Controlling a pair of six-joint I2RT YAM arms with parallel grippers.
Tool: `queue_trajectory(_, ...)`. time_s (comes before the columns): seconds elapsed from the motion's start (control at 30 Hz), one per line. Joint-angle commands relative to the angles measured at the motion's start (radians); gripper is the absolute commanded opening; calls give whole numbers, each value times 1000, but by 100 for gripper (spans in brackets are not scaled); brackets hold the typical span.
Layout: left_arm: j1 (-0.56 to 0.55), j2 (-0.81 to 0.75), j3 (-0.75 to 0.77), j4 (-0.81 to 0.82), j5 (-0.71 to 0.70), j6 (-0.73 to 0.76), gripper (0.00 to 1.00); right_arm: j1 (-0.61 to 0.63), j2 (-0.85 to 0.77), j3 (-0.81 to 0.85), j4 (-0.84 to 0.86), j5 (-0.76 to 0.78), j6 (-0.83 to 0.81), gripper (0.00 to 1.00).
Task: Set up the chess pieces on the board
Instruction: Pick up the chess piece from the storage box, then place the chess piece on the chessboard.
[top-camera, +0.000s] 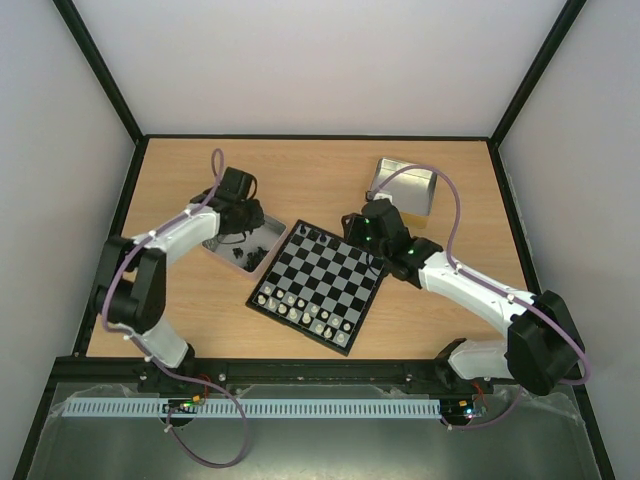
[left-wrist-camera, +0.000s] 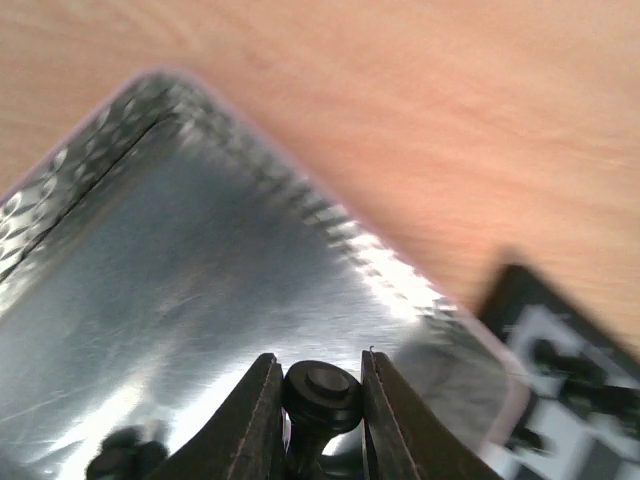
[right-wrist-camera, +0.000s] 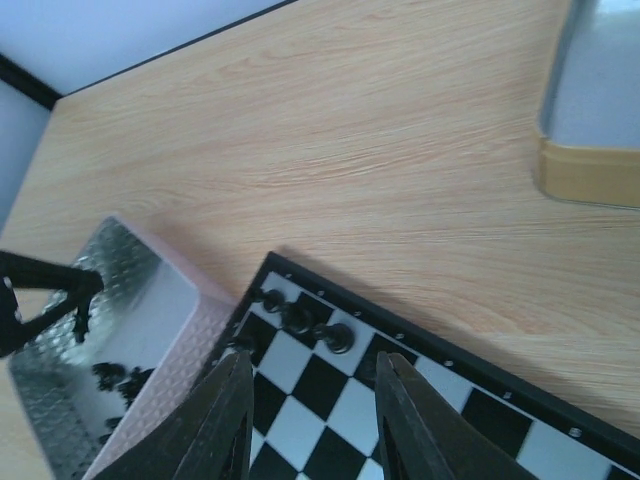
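Note:
The board (top-camera: 318, 283) lies tilted at the table's middle. A few black chess pieces (top-camera: 312, 233) stand at its far left corner; pale pieces fill its near rows. The same black pieces (right-wrist-camera: 305, 320) show in the right wrist view on the board's corner (right-wrist-camera: 400, 335). My left gripper (left-wrist-camera: 317, 400) is shut on a black chess piece (left-wrist-camera: 320, 398), held above the metal tray (left-wrist-camera: 170, 270). In the top view it (top-camera: 234, 222) hovers over that tray (top-camera: 271, 228), where more black pieces (top-camera: 248, 258) lie. My right gripper (right-wrist-camera: 312, 420) is open and empty above the board's far edge, also seen from the top view (top-camera: 368, 240).
A second metal tray (top-camera: 408, 187) with a yellowish rim stands at the back right, also in the right wrist view (right-wrist-camera: 590, 110). Black frame rails and pale walls bound the wooden table (top-camera: 200, 310). The board's corner (left-wrist-camera: 560, 390) shows beside the left tray.

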Motion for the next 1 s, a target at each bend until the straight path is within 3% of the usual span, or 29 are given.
queue_trajectory(0.0, 6, -117, 6, 53, 131, -74, 12, -4, -34, -21, 124, -104, -15, 33)
queue_trajectory(0.13, 5, -214, -37, 154, 290, -213, 13, 7, -25, -21, 214, -172, -10, 34)
queue_trajectory(0.23, 4, -279, -124, 337, 417, -391, 14, 25, -17, -22, 269, -193, -7, 41)
queue_trajectory(0.5, -9, -312, -257, 681, 615, -804, 15, 72, 44, -12, 417, -264, 24, 51)
queue_trajectory(0.7, -31, -337, -349, 835, 613, -1039, 15, 92, 105, 17, 460, -304, 56, 52)
queue_trajectory(0.97, -63, -347, -363, 894, 587, -1121, 15, 98, 187, 51, 474, -382, 90, 49)
